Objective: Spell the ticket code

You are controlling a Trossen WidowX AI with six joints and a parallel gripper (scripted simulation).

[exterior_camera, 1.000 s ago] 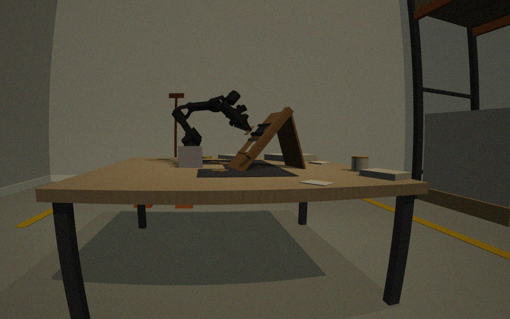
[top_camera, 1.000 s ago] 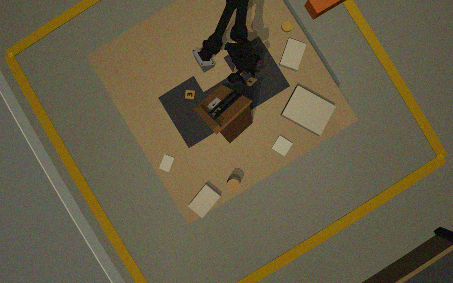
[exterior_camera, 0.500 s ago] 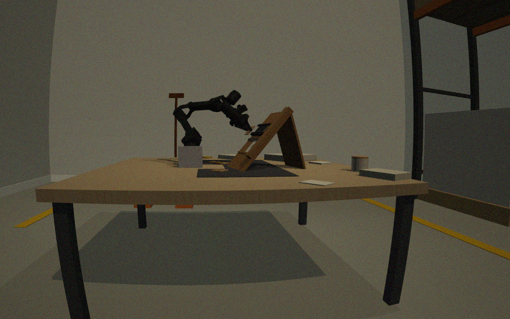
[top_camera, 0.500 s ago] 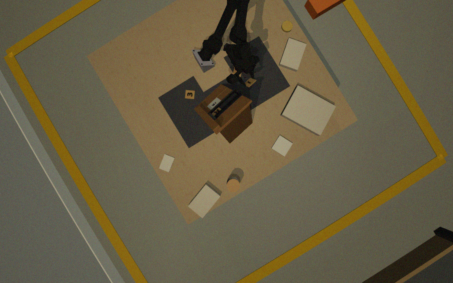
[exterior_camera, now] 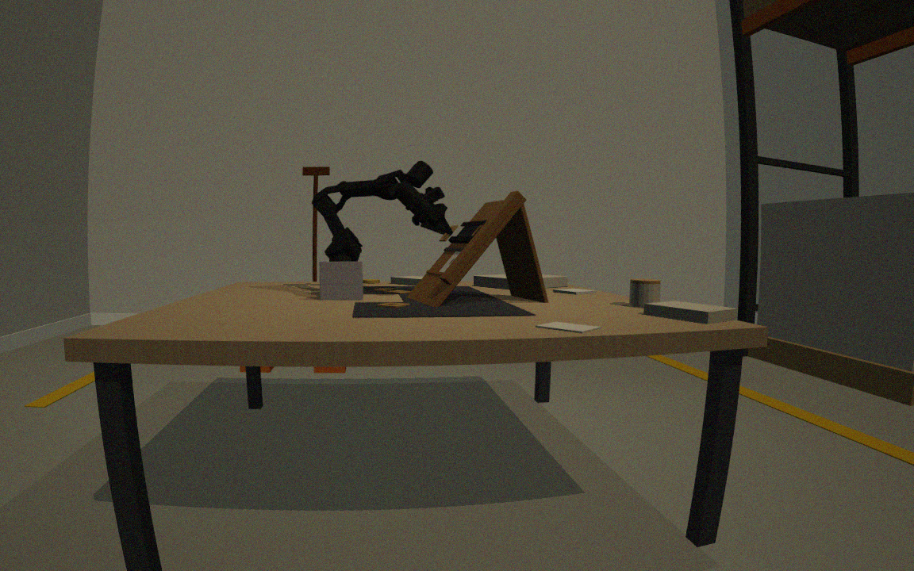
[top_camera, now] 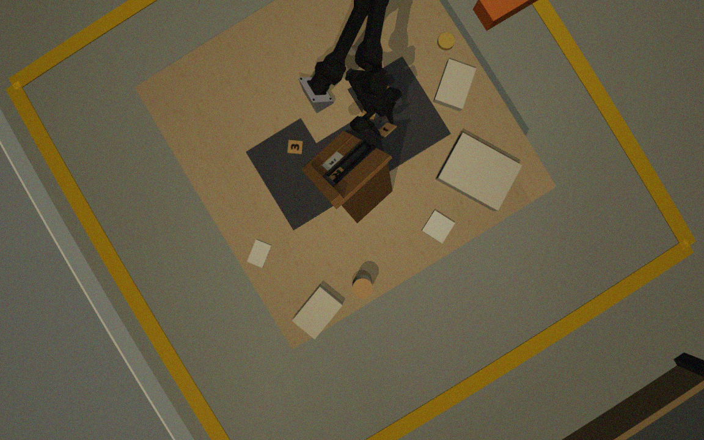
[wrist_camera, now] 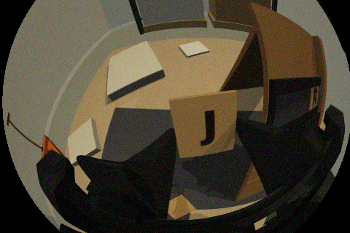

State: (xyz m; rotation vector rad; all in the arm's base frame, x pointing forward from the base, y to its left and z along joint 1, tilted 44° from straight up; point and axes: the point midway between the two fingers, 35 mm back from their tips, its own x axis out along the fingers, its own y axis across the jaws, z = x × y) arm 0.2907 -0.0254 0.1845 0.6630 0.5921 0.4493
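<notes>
My gripper (exterior_camera: 450,232) (wrist_camera: 206,128) is shut on the J tile (top_camera: 387,129) (wrist_camera: 189,116), raised beside the board (exterior_camera: 478,248) (wrist_camera: 288,51). The J looks upright in the wrist view. The rail (top_camera: 350,160) (wrist_camera: 295,84) runs across the sloping board, to the right of the held tile in the wrist view, with a gap between them. At the rail's far end a lettered tile (top_camera: 336,173) (wrist_camera: 314,97) sits inside; its letter is R. The ticket (top_camera: 332,161) is too small to read. A 3 tile (top_camera: 294,146) lies flat. Another loose tile (wrist_camera: 180,205) lies below my fingers.
Dark mats (top_camera: 278,186) (wrist_camera: 142,124) lie under the board. A large pale slab (top_camera: 479,170) (wrist_camera: 135,69), a smaller slab (top_camera: 456,83) (wrist_camera: 84,141) and a thin pale block (top_camera: 438,225) (wrist_camera: 194,49) lie beyond them. A cylinder (top_camera: 362,286) (exterior_camera: 644,293) stands behind the board.
</notes>
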